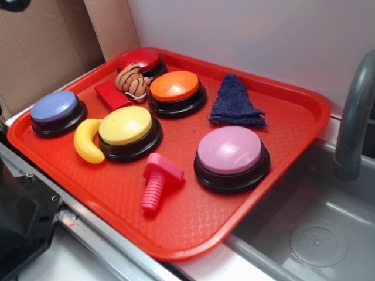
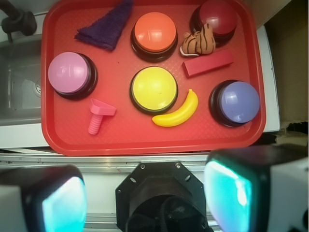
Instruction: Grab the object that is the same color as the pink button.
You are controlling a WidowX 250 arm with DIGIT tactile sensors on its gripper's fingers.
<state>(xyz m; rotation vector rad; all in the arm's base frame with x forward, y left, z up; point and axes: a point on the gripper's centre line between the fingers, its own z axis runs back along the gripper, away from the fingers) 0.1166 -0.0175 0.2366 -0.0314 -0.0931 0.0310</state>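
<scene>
Red plastic tray [image 1: 281,193] is carrying every item in view and is sitting beside a steel sink [image 1: 328,234] with a grey faucet [image 1: 357,111].

Hot-pink toy bolt [image 1: 157,180], the object matching the pink button [image 1: 231,153], is lying on its side on the tray near the front edge in the exterior view, blocky head toward the tray's middle and ribbed shaft pointing toward that edge. It is sitting just beside the pink button without touching it, and nothing is gripping it.

A yellow button [image 1: 127,130] is occupying the tray's centre, with a yellow banana [image 1: 87,142] curving against its base. An orange button [image 1: 176,91] is standing behind it; a red button [image 1: 142,62] is sitting in the far corner. A lavender-blue button [image 1: 56,111] is resting near the left edge. A red block [image 1: 111,95] is lying between the lavender-blue and orange buttons, and a striped tiger toy [image 1: 132,81] is leaning against the red button. A dark blue cloth [image 1: 236,103] is lying folded toward the back-right edge.

In the wrist view the tool [image 2: 145,193] is hanging above and outside the tray's near rim, its two fingers [image 2: 227,186] spread wide apart and holding nothing, well clear of the bolt.
</scene>
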